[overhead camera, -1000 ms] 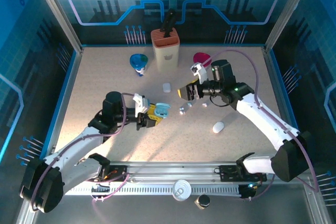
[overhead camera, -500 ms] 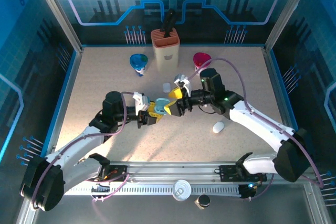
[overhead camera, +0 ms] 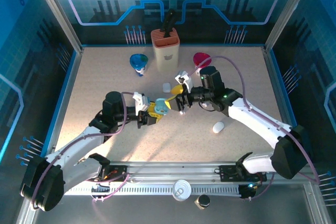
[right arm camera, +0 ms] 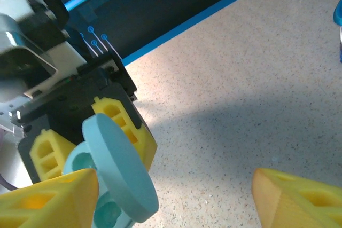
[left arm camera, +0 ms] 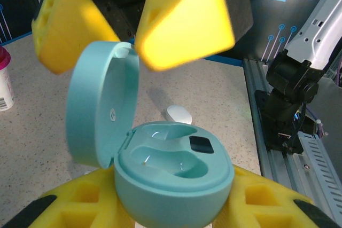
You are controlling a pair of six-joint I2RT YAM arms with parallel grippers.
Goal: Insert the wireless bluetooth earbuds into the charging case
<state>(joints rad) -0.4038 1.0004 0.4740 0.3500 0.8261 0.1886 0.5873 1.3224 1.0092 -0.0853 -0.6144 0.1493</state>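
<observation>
Two empty wells, plain from the left wrist, inside the open teal charging case (left arm camera: 173, 166), lid tipped back on its hinge. Pinched at the base between the yellow pads of the left gripper (overhead camera: 150, 115), mouth facing up. Directly above, the right gripper (overhead camera: 176, 99), fingers spread wide, nothing visible between them.

Looks like the loading step, with no bud yet in hand and none seated. Just past the case, under the right gripper, one small pale speck on the speckled tabletop (overhead camera: 105, 72), probably a wireless earbud (overhead camera: 181, 112), though too small to tell for certain. Off to the right, well apart, a white oval case (overhead camera: 218, 127); farther back, a second white case (overhead camera: 167, 86).

Calls next for lowering the spread fingers onto a bud, closing lightly on its slick shell, then lining it up with one well while keeping the teal case level and steady.
</observation>
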